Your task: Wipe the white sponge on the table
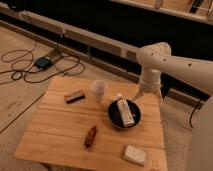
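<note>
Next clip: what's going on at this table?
The robot's claw hangs open and empty above the far right edge of the table, just behind the black bowl that holds a white bottle. The white sponge lies untouched near the table's near right corner, well apart from the claw. No wiping has begun yet.

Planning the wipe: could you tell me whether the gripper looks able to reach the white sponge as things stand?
Probably yes: the open gripper hangs at the far edge of the table, behind the black bowl; the white sponge lies uncovered at the near corner.
</note>
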`<state>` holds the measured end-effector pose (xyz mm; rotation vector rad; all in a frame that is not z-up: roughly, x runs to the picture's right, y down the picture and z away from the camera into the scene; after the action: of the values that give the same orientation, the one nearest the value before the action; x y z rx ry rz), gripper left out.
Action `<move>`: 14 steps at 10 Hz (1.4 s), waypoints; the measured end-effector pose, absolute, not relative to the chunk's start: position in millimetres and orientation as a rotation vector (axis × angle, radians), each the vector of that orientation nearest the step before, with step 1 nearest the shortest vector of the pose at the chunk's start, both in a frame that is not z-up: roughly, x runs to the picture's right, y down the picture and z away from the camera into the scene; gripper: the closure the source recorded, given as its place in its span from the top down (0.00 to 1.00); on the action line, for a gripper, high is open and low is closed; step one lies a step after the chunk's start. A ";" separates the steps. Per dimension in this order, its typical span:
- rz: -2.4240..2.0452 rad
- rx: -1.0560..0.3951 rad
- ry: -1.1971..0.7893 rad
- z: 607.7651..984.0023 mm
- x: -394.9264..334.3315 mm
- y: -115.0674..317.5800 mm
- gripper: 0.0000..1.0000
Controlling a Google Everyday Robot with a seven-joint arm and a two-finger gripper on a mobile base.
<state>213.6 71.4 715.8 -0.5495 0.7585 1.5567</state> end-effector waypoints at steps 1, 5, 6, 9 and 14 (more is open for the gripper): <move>1.557 -0.550 0.758 715.7 213.6 71.3 0.80; 1.557 -0.550 0.758 715.7 213.5 71.2 0.80; 1.557 -0.550 0.758 715.7 213.4 71.2 0.80; 1.557 -0.549 0.758 715.7 213.4 71.1 0.80; 1.574 -0.524 0.788 705.1 227.0 76.7 0.80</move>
<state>227.0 76.7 705.1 -0.5237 0.7883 1.5737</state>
